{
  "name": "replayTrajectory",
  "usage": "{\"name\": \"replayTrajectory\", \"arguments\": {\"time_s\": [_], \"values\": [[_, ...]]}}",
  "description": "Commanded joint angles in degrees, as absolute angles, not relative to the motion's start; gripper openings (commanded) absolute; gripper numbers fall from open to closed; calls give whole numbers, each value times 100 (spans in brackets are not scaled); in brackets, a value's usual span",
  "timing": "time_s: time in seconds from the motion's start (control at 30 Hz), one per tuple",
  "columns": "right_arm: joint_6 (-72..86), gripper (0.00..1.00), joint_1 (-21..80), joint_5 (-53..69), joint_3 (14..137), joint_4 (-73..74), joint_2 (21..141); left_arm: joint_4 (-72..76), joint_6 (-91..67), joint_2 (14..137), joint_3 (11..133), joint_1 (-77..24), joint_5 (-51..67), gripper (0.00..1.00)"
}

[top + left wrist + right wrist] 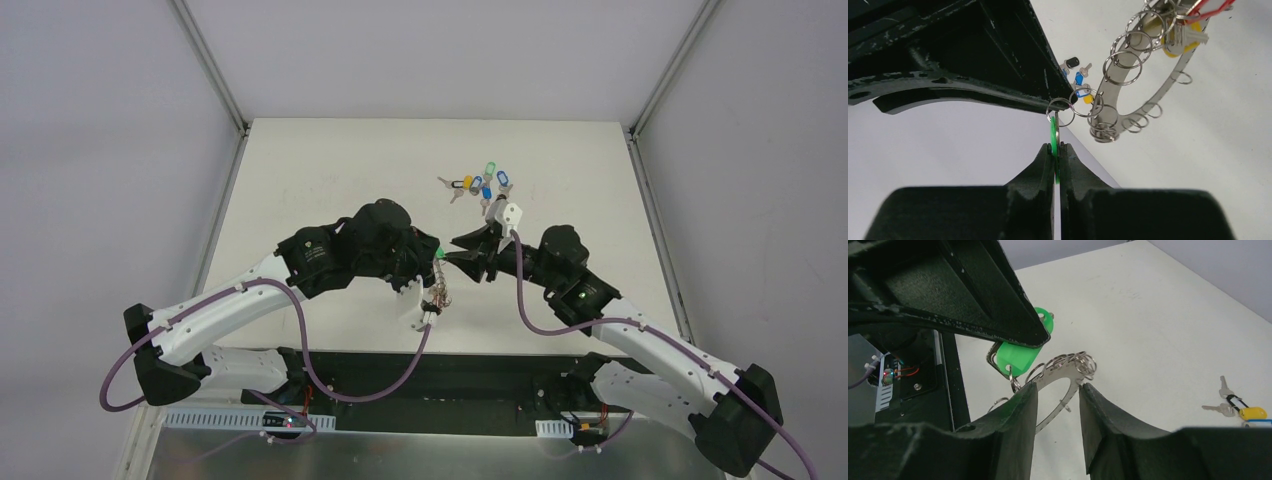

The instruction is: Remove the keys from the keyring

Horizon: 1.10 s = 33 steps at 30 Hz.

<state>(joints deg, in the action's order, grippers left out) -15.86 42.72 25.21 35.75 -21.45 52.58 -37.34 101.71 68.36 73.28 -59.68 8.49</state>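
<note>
Found keyring (1105, 100) hanging off green tag (1053, 134), just beyond L gripper (1055, 148) jaws, which pinch that tag tight. Noted keys (1182, 37), red + yellow tags, on ring's far side from those jaws. Observed R gripper (1058, 390) jaws spread, ring edge seen through the gap; contact unclear. Logged loose keys (480, 185) on white table (330, 170), well past both jaws. Grey walls (100, 150), alu frame posts (210, 65).

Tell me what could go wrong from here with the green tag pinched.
The keyring seems to hang only from the green tag pinched in the left gripper; a slip could drop it. The right gripper is open right at the keyring, so closing may catch the wire loops rather than its flat band.
</note>
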Motion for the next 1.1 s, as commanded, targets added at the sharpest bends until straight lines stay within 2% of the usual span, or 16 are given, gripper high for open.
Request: {"name": "replayTrajectory", "arguments": {"time_s": [0.0, 0.73, 1.07], "values": [[-1876, 42, 4224, 2596, 3949, -1718, 5235, -3622, 10370, 6699, 7570, -6013, 825, 0], [-2293, 47, 4074, 3852, 3703, -1646, 4869, -3617, 10361, 6550, 7559, -6012, 948, 0], [-1772, 43, 4080, 4080, 3645, -2738, 5267, -3621, 10363, 6540, 7559, -6012, 1052, 0]]}}
